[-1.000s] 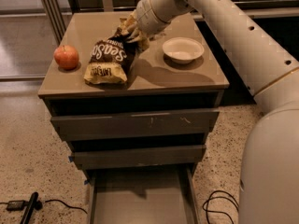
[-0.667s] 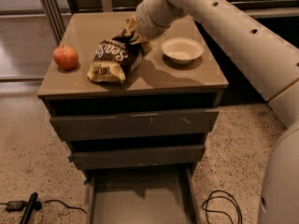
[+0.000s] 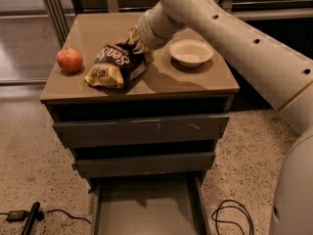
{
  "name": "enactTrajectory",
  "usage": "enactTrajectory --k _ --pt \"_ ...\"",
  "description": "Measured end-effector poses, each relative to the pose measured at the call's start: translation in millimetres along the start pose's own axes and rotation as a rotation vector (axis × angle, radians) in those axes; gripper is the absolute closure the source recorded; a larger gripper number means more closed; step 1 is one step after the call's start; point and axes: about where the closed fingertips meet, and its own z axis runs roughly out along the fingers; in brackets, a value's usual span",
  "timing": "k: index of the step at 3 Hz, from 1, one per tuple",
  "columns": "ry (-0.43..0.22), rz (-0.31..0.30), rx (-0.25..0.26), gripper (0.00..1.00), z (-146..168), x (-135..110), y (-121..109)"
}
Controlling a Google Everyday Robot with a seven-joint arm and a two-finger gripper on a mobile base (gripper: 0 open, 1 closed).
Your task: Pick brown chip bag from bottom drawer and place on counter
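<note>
The brown chip bag (image 3: 117, 65) lies on the counter (image 3: 195, 80), left of centre, its lettering facing up. My gripper (image 3: 137, 42) is at the bag's far right end, where the tan edge sticks up, and is mostly hidden behind my wrist. The arm reaches in from the upper right across the counter. The bottom drawer (image 3: 146, 214) is pulled out below, with a bare grey floor.
A red apple (image 3: 70, 60) sits at the counter's left edge and a white bowl (image 3: 191, 52) right of the bag, close to my wrist. The two upper drawers are closed. On the floor lie a coiled black cable (image 3: 230, 214) and a black tool (image 3: 29, 218).
The bag has settled a little lower and flatter on the counter. My wrist has stayed at its far end. Apple and bowl have not moved.
</note>
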Motion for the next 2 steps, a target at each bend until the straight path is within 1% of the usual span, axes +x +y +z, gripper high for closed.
enactTrajectory --k 1,2 --pt "0.000 0.000 0.000 0.81 0.1 0.0 0.0" --pt "0.000 0.000 0.000 0.58 0.1 0.0 0.1"
